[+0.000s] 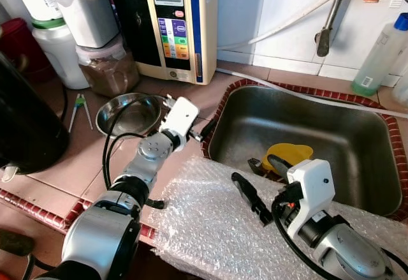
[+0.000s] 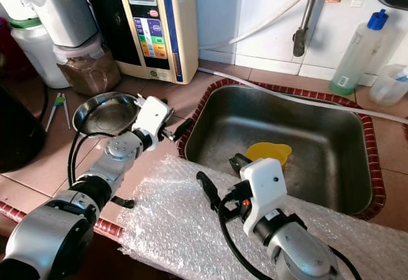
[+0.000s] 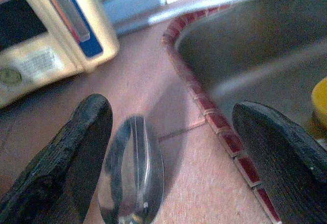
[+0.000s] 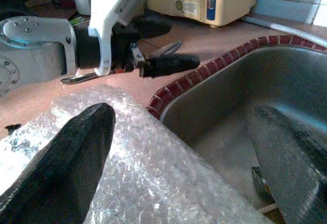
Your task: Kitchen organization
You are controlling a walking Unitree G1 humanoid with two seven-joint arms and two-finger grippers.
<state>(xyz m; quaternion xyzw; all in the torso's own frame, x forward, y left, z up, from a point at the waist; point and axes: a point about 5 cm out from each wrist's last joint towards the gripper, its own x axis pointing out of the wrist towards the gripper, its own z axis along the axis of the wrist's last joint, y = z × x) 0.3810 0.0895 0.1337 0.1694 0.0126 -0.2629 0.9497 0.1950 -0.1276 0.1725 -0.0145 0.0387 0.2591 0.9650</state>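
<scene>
Item: left gripper (image 1: 199,133), at the counter edge beside the sink (image 1: 357,140); fingers spread, nothing gripped. A metal spoon (image 3: 132,170) lay on the pink tile between the two fingers (image 3: 76,147), nearer one of them; whether that pad touched it could not be told. Judged poised for a pinch on the spoon, presumably to clear it from the counter

Item: right gripper (image 1: 258,184), over the bubble wrap (image 1: 210,229) at the sink's near rim; fingers wide apart, empty, apparently waiting

Item: steel bowl (image 1: 127,114), on the counter behind the left wrist

Item: yellow cup (image 1: 290,155), in the sink basin, near the right gripper

Item: water ioniser (image 1: 172,25), against the wall, well apart from both arms
</scene>
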